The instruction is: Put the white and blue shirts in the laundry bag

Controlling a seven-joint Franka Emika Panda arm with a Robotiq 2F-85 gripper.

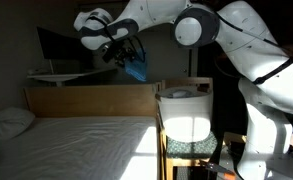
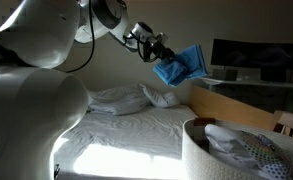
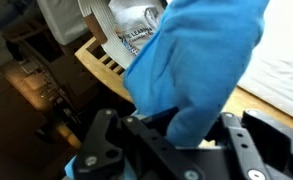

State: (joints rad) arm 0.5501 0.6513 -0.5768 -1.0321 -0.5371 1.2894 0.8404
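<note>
**Blue shirt in the closed hand, high over the end of the bed**

In both exterior views your hand [image 1: 120, 52] is closed on the blue shirt [image 1: 137, 68]. The shirt hangs from it in soft folds, above the pale wooden board [image 1: 91, 98] at the end of the bed [image 1: 76, 140].

In the wrist view the smooth blue cloth fills about a third of the picture and covers the fingertips. Only the black, hard-edged body of the hand shows under it.

The laundry bag [image 1: 186, 115] stands just beside the bed, on the seat of a wooden chair [image 1: 159, 130]. It is a tall, round bag of white fabric with a rolled rim. It is lower than the shirt and to one side of it.

In an exterior view the picture edge cuts off the bag, and something white with a dotted pattern [image 2: 254, 152] lies inside it. You cannot tell what it is. Soft white pillows [image 2: 116, 98] lie on the sheet.
</note>
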